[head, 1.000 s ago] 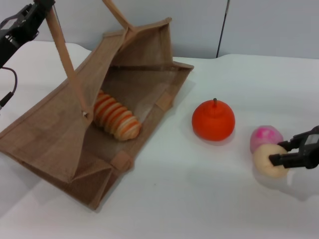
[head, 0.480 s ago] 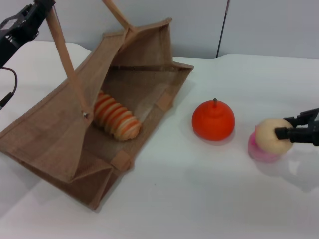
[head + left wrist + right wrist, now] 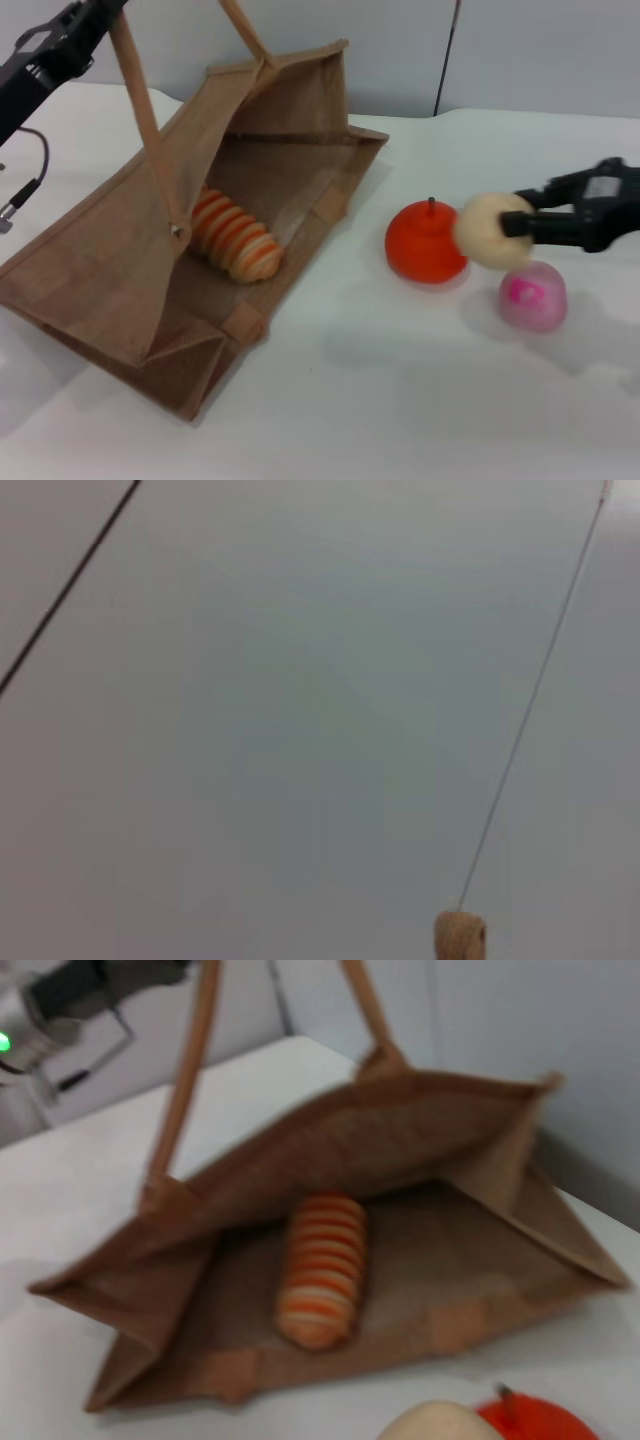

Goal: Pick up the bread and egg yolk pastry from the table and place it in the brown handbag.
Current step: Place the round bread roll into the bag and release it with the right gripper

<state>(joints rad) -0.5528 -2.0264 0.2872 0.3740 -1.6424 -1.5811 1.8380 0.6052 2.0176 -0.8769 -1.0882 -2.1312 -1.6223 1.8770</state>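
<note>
Left gripper (image 3: 95,12) at 10 o'clock hoists one handle, fingers' state unclear, propping the brown handbag (image 3: 100,270) open; bread (image 3: 234,238) already inside. Right gripper (image 3: 520,222) at 3 o'clock, clenched on egg yolk pastry (image 3: 491,230), airborne beside orange fruit (image 3: 426,242)

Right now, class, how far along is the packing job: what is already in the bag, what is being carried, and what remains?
Done: the bread lies inside the brown handbag, whose handle the left gripper holds up. In hand: the right gripper carries the egg yolk pastry above the table, beside the orange fruit. Left: bring the pastry across to the bag's opening and release it inside.
</note>
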